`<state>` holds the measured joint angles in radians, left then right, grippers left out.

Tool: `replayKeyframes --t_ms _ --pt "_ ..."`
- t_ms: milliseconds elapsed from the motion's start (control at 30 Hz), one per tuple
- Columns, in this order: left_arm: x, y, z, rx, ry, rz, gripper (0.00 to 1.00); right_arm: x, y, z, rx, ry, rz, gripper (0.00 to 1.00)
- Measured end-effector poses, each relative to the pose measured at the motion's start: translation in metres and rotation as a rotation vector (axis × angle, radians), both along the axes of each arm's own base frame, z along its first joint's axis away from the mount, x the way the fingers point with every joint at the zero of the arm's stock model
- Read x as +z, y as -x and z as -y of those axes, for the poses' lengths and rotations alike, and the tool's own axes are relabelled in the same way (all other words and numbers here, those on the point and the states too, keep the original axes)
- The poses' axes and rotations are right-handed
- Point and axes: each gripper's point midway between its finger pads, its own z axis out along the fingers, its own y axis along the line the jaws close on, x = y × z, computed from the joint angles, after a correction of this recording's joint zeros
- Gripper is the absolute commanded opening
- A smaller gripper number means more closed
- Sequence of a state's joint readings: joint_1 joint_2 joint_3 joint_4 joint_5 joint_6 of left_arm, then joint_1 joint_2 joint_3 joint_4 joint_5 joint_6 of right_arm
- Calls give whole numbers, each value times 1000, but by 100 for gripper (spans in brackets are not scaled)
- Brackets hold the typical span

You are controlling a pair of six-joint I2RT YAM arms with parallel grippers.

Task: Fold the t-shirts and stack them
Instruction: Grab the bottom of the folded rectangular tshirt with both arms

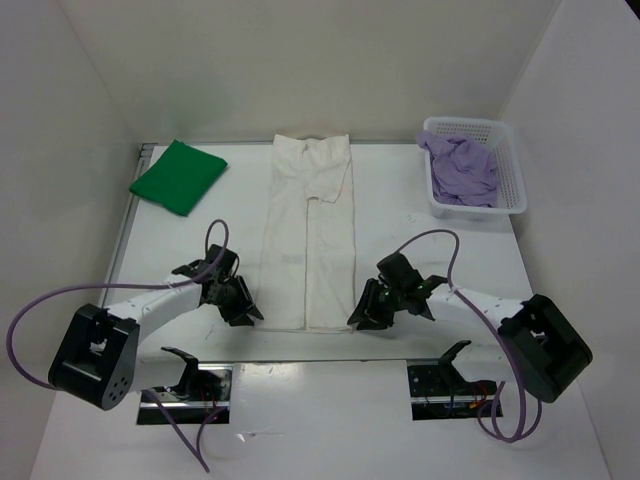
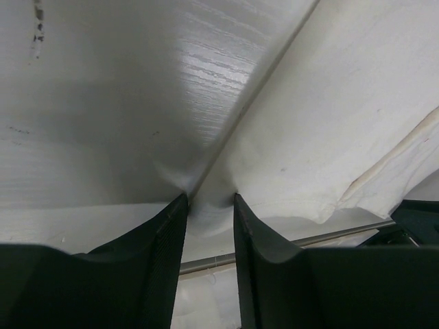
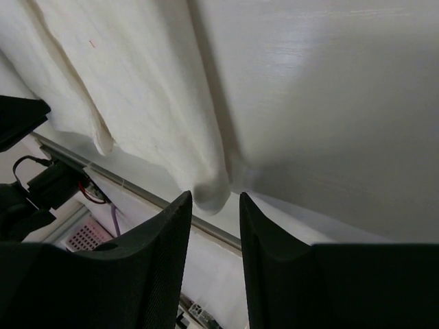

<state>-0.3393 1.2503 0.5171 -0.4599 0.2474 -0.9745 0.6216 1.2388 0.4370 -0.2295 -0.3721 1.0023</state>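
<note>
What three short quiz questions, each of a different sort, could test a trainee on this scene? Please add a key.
1. True or false: the purple t-shirt lies inside the basket.
2. Which shirt sits between both grippers? A green, B white, C purple.
3. Fill in: the green t-shirt lies folded at the far ___ of the table.

Key: 1 true. 2 B, the white t-shirt, with the left gripper and the right gripper at its near corners. 3 left.

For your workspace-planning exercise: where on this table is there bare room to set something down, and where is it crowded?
Bare patches: between the green t-shirt and the white t-shirt, and between the white t-shirt and the basket holding the purple t-shirt. Crowded: the near edge, where the left claw and right claw flank the white shirt's bottom corners.
</note>
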Motion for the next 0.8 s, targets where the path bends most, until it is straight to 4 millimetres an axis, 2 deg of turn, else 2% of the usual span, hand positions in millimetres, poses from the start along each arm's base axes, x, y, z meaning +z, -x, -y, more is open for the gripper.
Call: replayKeyframes --t_ms 133,167,233,300,400,500,533,700,800 --pt "-1 2 1 -2 5 -15 39 -7 3 0 7 11 -25 39" --pt "-1 2 1 -3 6 -19 42 -9 3 0 7 15 -33 39" --pt "-1 2 3 -4 11 -27 46 -10 4 -2 15 12 -43 34" --pt "0 2 4 -6 15 -32 46 -11 5 -3 22 13 -45 30" --pt "0 4 5 -11 18 -42 37 -11 6 -5 30 12 -46 23" --pt "-1 9 6 -28 16 -60 20 -11 7 -5 34 12 -45 16" --pt "-2 10 6 -27 16 -67 17 -11 7 -5 34 12 -44 16" --pt "-1 13 7 -33 23 -78 7 -11 7 -5 37 11 -44 2" --pt "-1 15 9 -39 32 -84 0 -11 8 -6 43 12 -44 0"
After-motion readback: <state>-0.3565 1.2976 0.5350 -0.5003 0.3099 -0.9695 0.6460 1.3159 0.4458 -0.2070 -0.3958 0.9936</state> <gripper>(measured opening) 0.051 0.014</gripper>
